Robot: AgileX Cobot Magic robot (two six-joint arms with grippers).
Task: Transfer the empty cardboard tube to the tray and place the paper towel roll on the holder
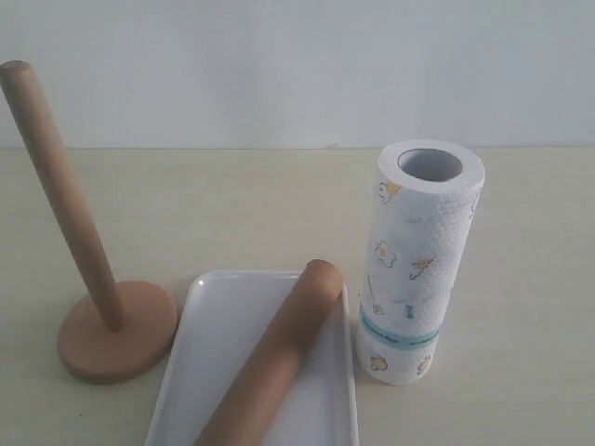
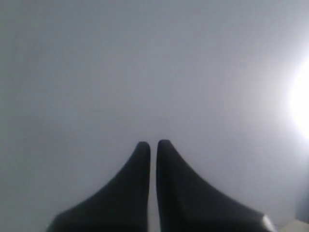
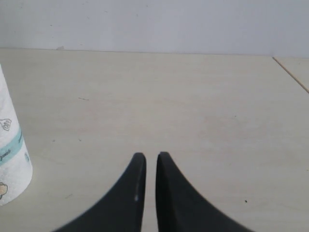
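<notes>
Holder (image 1: 116, 330) sits at 8 o'clock in your exterior view, its disc base flat on the table (image 1: 530, 279) and its dowel running up toward 11 o'clock. Just beside the base, at 6 o'clock, lies the tray (image 1: 209, 358). The tube (image 1: 279, 358) rests in it on a slant, its far end over the tray's rim pointing to 1 o'clock and its near end cut off by the frame edge. At 3 o'clock from the tube the roll (image 1: 418, 260) stands upright on the table, close against the tray; you cannot tell whether they touch. Your left gripper (image 2: 152, 145) faces a plain pale surface, jaws drawn together with only a sliver between and nothing in them. Your right gripper (image 3: 148, 155) hangs over bare table near the roll (image 3: 9, 145), jaws likewise together and empty.
</notes>
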